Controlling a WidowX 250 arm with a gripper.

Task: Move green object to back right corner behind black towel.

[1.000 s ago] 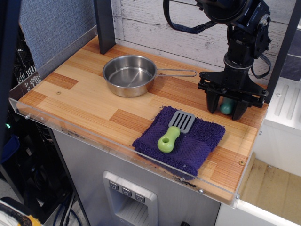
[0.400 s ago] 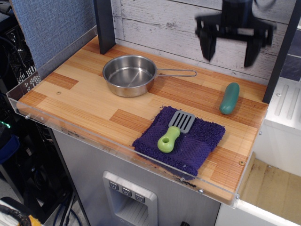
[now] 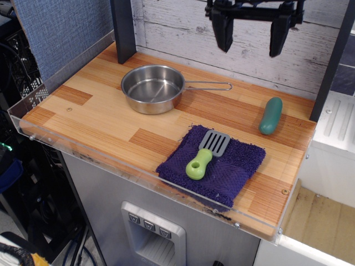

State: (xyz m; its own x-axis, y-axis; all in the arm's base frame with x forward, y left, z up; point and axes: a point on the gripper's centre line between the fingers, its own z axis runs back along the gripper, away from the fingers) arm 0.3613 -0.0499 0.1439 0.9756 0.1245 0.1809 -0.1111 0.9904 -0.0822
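Hand (image 3: 252, 40) wide and empty above green object (image 3: 270, 116) behind black towel (image 3: 213, 165).

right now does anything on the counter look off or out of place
Only slightly: the purple towel sits skewed, its front corner poking over the counter edge. The spatula lies on it, and the green object rests flat behind it.

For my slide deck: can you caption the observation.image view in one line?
Open gripper raised above the counter; green object lies at back right behind the black towel holding a spatula.
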